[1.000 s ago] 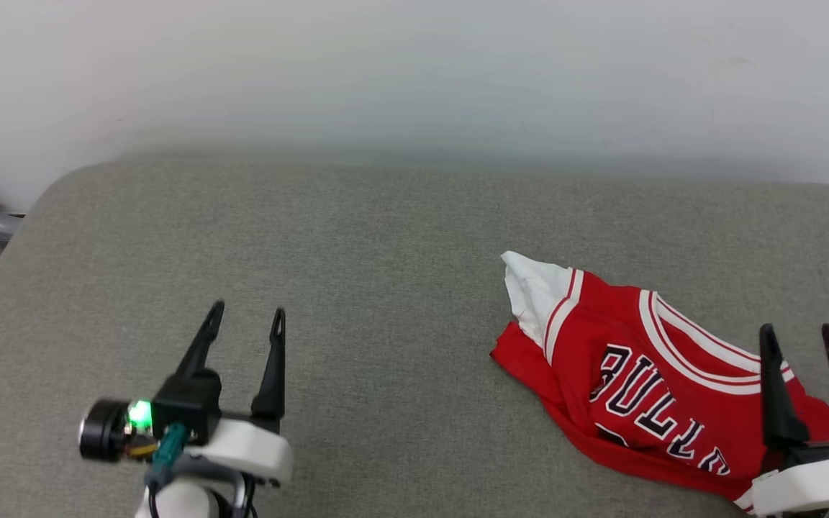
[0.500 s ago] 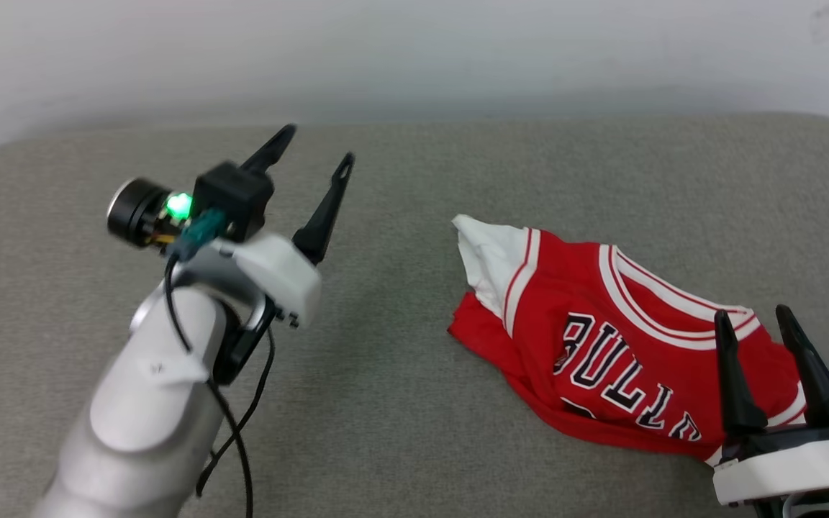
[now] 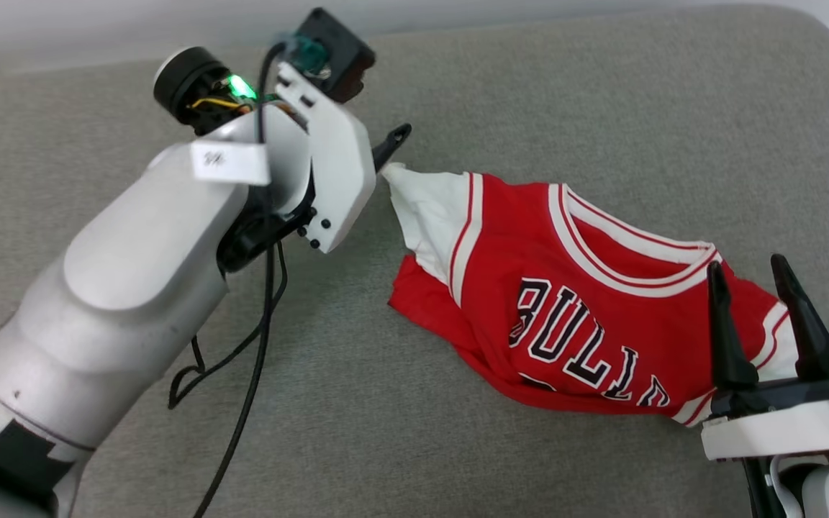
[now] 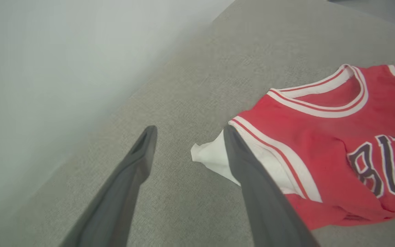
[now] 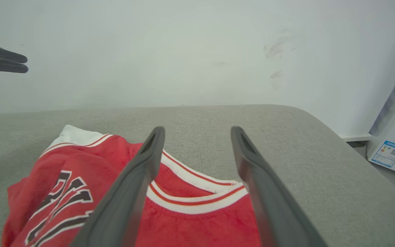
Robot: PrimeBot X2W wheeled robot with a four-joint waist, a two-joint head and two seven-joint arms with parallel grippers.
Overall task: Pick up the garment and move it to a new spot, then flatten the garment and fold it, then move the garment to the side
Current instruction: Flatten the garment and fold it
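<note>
Right pincer (image 3: 745, 265), lower right of frame, hung wide open, empty, at my near edge of garment (image 3: 573, 288). Garment lay crumpled right of centre on grey cushion (image 3: 458, 432); soft, light, limp, I judged. Left pincer (image 4: 189, 130), upper left, gaped empty beside white sleeve (image 3: 422, 208). Best hold there, I reckoned.

Silver-grey forearm (image 3: 134, 288); black cable (image 3: 268, 288); green light (image 3: 240, 86); white label (image 3: 227, 162).

Garment (image 3: 573, 288) on cushion (image 3: 529, 86), right of left end effector (image 4: 189, 130).
</note>
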